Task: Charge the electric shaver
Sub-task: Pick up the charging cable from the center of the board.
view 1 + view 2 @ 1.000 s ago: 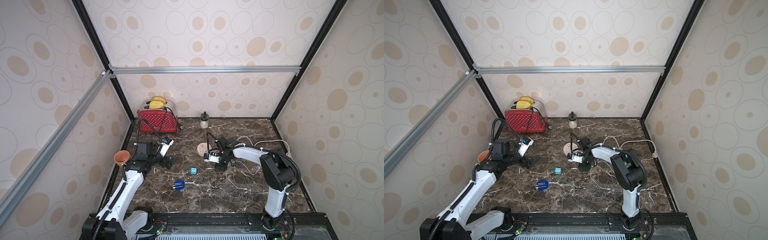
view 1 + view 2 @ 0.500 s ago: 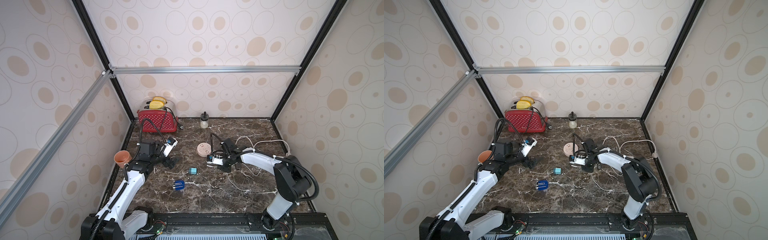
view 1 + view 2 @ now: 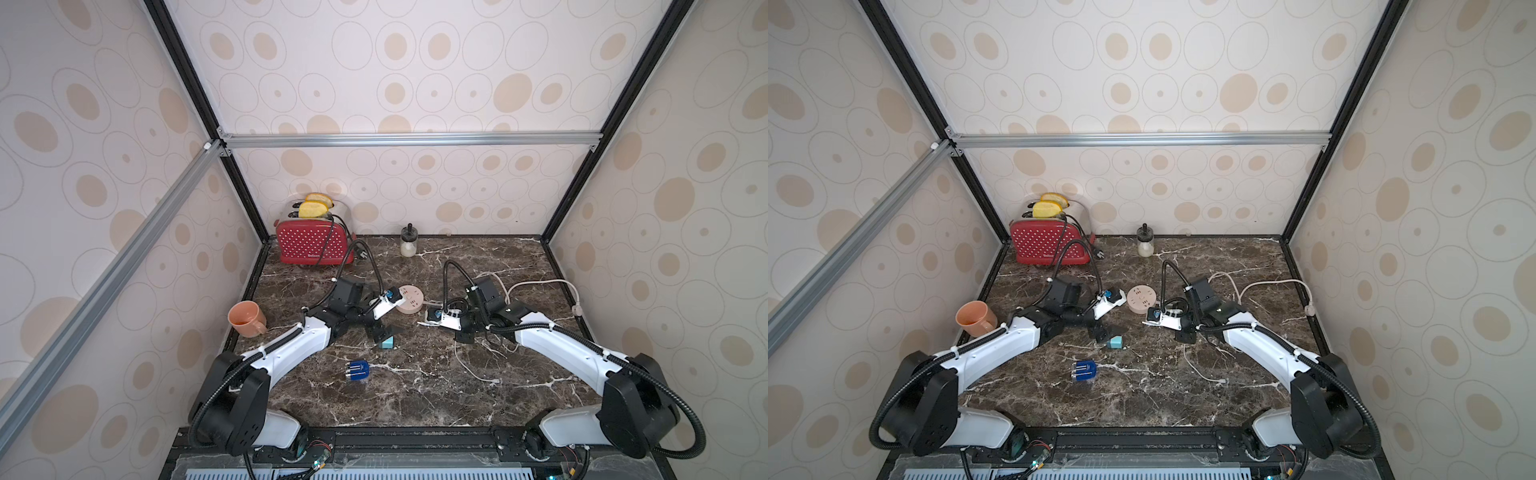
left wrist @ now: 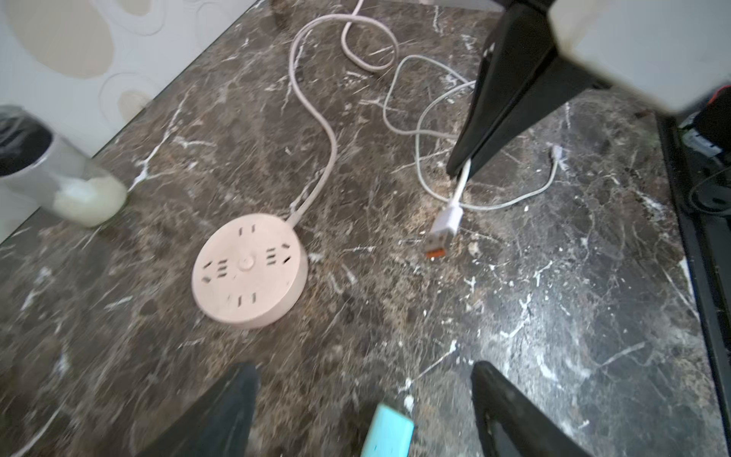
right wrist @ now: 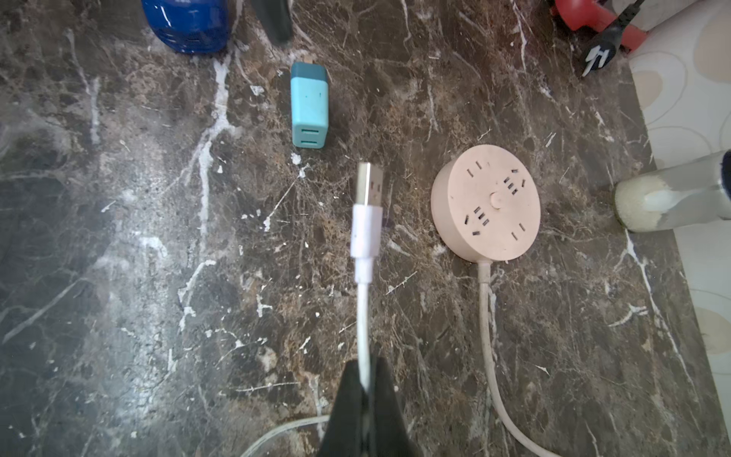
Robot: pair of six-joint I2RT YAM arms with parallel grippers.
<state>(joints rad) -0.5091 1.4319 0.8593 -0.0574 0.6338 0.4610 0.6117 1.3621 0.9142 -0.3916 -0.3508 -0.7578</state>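
Deep-blue electric shaver (image 3: 357,371) flat on marble worktop (image 3: 436,395), nearest the front edge, white line marks facing up. Touched by neither pair of fingers. Closer to the front than both pairs, near the left pair, well apart from the right pair.

Just behind the shaver: teal adapter (image 3: 387,342), lying on its side. Left fingers (image 3: 383,331) right above it, spread wide, nothing gripped. In the left wrist view, adapter between the two tips; contact not discernible.

Right fingers (image 5: 368,376) pressed together on white USB cable (image 5: 363,300). Plug (image 5: 370,186) sticking out ahead of the tips, metal end bare, aimed between adapter and hub.

Farther back, between the arms: round pink socket hub (image 3: 409,299), nothing plugged in. Orange mug (image 3: 246,319) at the left edge. Against the back wall: red toaster (image 3: 313,245) with toast, and a small jar (image 3: 408,243).
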